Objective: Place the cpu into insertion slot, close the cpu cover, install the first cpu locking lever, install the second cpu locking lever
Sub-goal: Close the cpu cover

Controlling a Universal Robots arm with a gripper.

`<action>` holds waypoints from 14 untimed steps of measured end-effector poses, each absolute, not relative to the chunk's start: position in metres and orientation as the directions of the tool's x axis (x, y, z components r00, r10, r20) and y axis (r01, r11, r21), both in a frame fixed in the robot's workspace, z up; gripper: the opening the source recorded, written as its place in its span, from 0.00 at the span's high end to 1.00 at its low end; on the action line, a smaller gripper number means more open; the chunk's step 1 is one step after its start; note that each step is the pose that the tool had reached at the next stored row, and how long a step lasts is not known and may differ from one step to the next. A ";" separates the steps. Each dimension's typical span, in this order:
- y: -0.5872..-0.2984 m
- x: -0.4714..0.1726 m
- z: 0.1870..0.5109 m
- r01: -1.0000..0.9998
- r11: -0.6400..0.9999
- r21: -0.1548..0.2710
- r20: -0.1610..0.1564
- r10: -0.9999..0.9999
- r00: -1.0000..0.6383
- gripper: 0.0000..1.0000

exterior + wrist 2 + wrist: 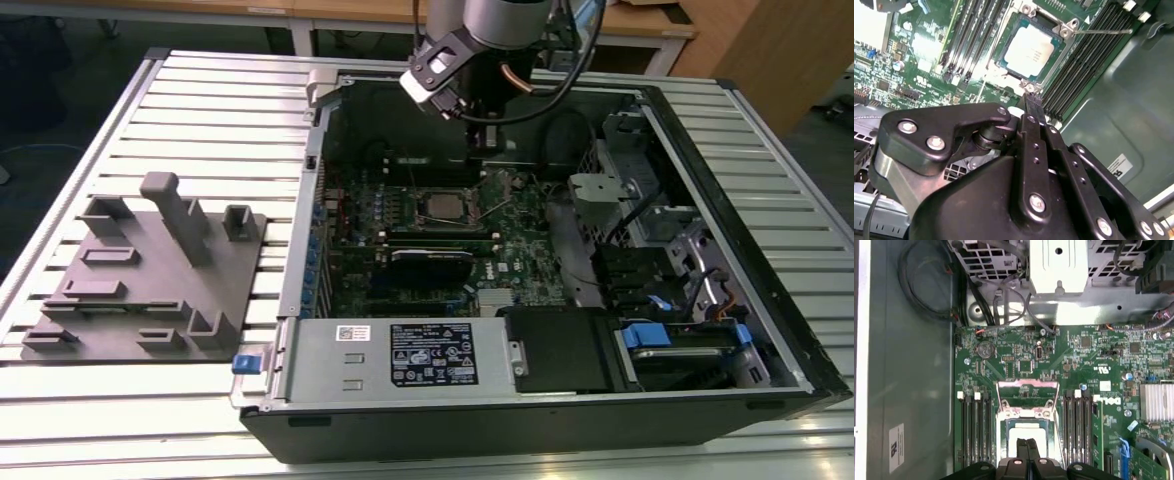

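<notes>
Hanging over the open computer case [534,430], my claw [483,158] is clenched. In both wrist views its two fingertips [1031,100] [1027,442] press together with nothing seen between them.

Item: cpu [1029,50], pale silver top up, seated in the insertion slot [1068,30]. In the first wrist view my fingertips cover the near edge of the chip [1026,429]. In the exterior view it is a small pale square [441,205] just below the claw.

Item: cpu cover [1027,385], swung back off the slot on the side away from my fingertips, with green board showing through its window. I cannot tell whether it stands upright or lies flat.

Item: one thin wire lever [1104,31], reaching out from a slot corner across the memory slots [1079,65]. I cannot tell whether it is latched.

Hidden: my own black linkage blocks the board nearest me in the second wrist view, and my arm [507,20] is cut off at the top of the exterior view.

Surface: a table [200,90] of pale metal slats, with a grey moulded fixture plate [147,270] at the exterior view's left of the case.

Room: wooden benches [641,25] behind the table.
</notes>
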State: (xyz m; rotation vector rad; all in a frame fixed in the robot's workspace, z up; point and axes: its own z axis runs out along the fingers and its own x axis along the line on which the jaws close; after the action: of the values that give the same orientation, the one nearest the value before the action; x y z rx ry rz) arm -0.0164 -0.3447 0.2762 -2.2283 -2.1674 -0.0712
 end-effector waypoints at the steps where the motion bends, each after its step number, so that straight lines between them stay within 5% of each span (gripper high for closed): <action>1: -0.345 -0.014 0.276 1.000 -0.028 0.006 0.055 0.998 0.028 0.89; 14: -0.347 -0.003 0.273 1.000 -0.007 0.004 0.055 0.998 0.007 0.89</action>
State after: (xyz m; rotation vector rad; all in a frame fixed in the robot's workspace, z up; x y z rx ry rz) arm -0.0034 -0.3468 0.2732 -2.2027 -2.1881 -0.0646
